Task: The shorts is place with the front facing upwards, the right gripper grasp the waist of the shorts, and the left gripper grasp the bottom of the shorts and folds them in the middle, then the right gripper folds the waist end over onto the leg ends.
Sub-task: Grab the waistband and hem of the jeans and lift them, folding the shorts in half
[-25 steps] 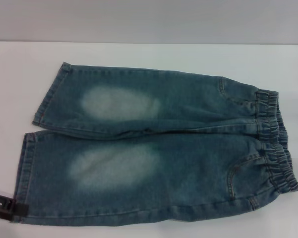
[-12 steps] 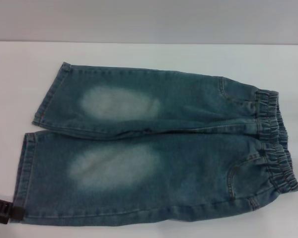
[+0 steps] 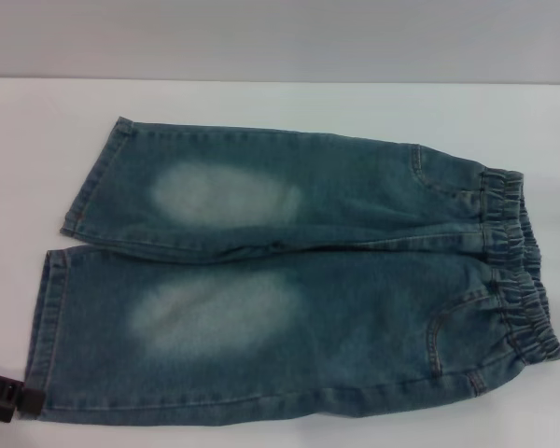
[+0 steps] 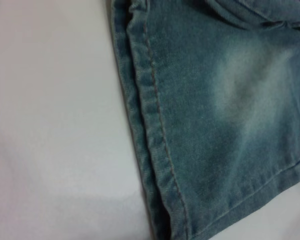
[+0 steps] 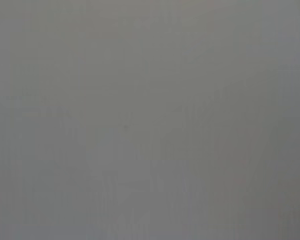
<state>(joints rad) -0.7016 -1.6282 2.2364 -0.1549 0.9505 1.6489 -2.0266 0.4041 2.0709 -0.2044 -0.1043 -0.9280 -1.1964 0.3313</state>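
Note:
The blue-green denim shorts (image 3: 299,280) lie flat and face up on the white table (image 3: 280,103). The gathered waist (image 3: 521,271) is at the right. The leg ends (image 3: 42,327) point left, and the far leg's hem (image 3: 98,173) lies behind the near one. A pale faded patch (image 3: 215,313) marks each leg. Only a black part of my left gripper (image 3: 9,399) shows at the lower left edge, right beside the near leg's hem corner. The left wrist view looks down on that stitched hem (image 4: 155,140) from close above. My right gripper is out of view, and its wrist view is plain grey.
Bare white table (image 4: 50,125) lies to the left of the hems and behind the shorts. A grey wall (image 3: 280,37) rises beyond the table's far edge. The shorts reach almost to the front edge of the head view.
The left gripper has slid a little down and to the left, toward the edge of the head view. The shorts have not moved.

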